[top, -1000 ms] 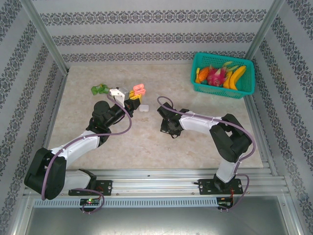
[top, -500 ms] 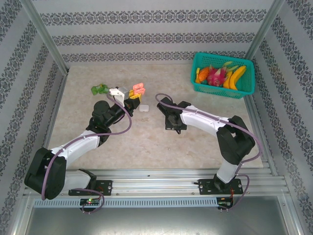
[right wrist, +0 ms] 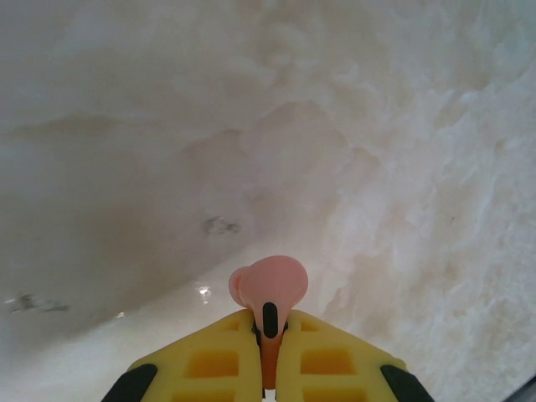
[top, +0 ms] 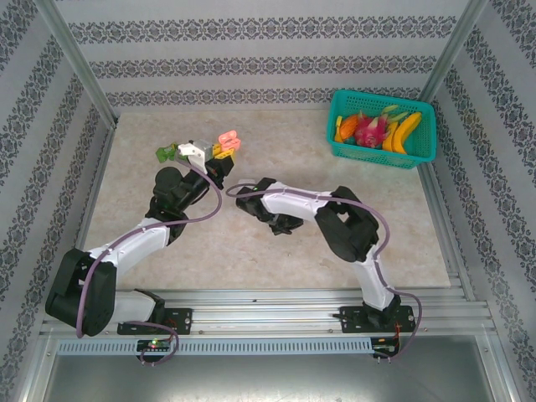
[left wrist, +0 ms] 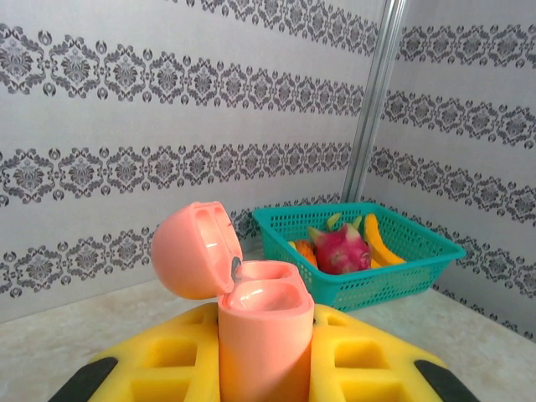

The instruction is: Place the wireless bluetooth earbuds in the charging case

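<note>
Having turned almost on the spot, my right gripper is pinching 1 pink earbud while my left gripper is clamping the open pink case.

no readable text, labels or numbers

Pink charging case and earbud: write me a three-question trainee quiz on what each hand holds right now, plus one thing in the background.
1. True or false: the pink charging case clamped in the left hand has its lid shut.
2. Pick one: the right hand grips (A) a white earbud, (B) a pink earbud, (C) a banana.
3. Short answer: which container holds the dragon fruit?

Key: 1 false, the lid is flipped open. 2 B, pinched by its stem above the table. 3 the teal basket.
</note>
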Controlling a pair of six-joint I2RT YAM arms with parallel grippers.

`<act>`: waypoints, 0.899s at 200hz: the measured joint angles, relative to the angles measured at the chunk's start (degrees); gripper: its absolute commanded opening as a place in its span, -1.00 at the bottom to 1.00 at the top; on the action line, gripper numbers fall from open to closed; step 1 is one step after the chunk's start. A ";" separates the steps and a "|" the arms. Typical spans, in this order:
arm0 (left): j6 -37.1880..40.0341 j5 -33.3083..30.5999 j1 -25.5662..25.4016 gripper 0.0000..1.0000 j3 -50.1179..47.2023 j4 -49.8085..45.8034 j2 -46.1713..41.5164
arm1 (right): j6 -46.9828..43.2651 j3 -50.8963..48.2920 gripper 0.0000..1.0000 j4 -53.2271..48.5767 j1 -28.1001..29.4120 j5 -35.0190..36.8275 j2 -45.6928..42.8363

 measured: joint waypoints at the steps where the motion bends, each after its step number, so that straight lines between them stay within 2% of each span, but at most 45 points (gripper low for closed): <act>1: -0.02 0.00 0.00 -1.00 0.02 0.02 0.00 | 0.00 0.31 -0.99 -0.15 0.15 0.02 0.26; 39: -0.46 0.02 0.26 -1.00 0.13 0.11 -0.04 | 0.26 4.50 -0.86 -3.06 3.48 0.37 6.12; 68: -0.79 0.00 0.28 -1.00 0.13 0.13 -0.24 | 0.39 5.62 -0.73 -4.28 5.11 0.17 6.88; 101: -1.16 0.00 0.28 -1.00 0.13 0.11 -0.70 | 0.55 7.28 -0.54 -4.44 6.91 -0.79 6.88; 112: -1.18 0.00 0.28 -1.00 0.13 0.11 -0.81 | 0.52 7.85 -0.39 -4.52 7.37 -0.92 6.84; 145: -1.20 0.00 0.28 -1.00 0.15 0.11 -1.03 | 0.22 8.20 -0.10 -4.11 8.24 -2.10 4.52; 180: -1.20 0.00 0.28 -1.00 0.83 0.02 -1.33 | -0.28 8.13 -0.01 -2.69 8.02 -3.04 -1.20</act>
